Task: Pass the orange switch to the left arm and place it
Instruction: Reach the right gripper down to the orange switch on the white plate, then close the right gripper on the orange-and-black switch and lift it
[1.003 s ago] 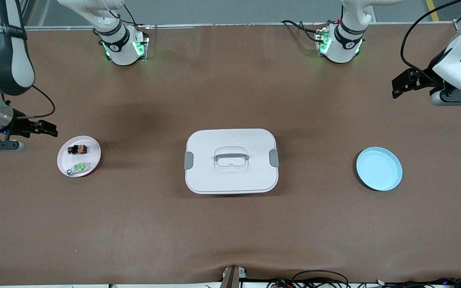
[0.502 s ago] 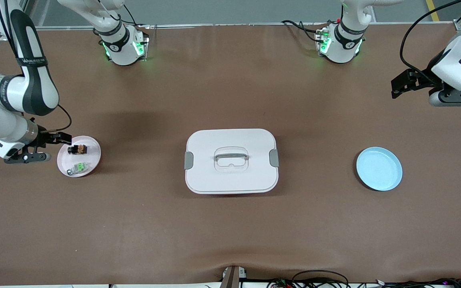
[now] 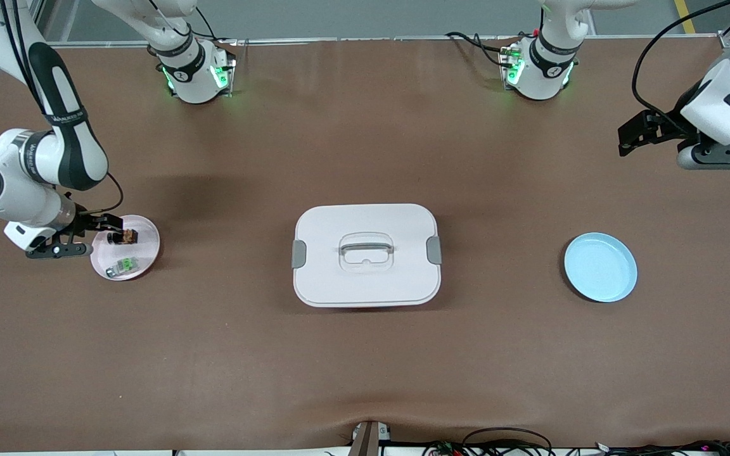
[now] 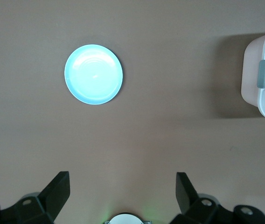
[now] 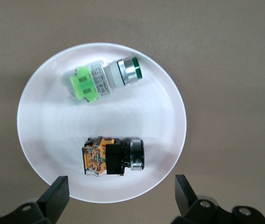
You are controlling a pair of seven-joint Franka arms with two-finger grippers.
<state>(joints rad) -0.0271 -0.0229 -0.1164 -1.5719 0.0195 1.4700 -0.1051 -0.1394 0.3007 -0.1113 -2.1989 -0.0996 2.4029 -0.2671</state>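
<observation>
Orange switch (image 5: 113, 157) lies on its side on the pink plate (image 3: 147, 253) at the right arm's end of the tabletop, about 9 o'clock from the box (image 3: 365, 254) in the front view. Green switch (image 5: 105, 80) is on the same plate, nearer the front camera, close but not touching.

Right pincer (image 3: 109, 223) is over the plate's edge, just beside the orange switch, fingers spread wide with nothing between them. In the right wrist view both fingers flank the switch with room to spare.

Left pincer (image 3: 636, 134) waits well above the tabletop at the left arm's end, roughly 1 o'clock from the blue plate (image 3: 600, 266). Also released, empty.

Handling, my read:
- Small, light, rigid plastic body. No flex, so moderate clamp force should do.
- Orange contact block (image 5: 95, 159) has flat faces: best place to pinch. The black and metal round collar (image 5: 136, 154) is curved and probably slick, so avoid it.
- Grab across the short width of the block, low on the body.
- Lying on a smooth plate, it may skid or rotate if one finger lands first. Centre before clamping.
- For the handoff, grip toward one end so the other arm gets a free face.
- Contact tabs look thin, so no crushing.

Box sits mid-tabletop, directly between the plates.
</observation>
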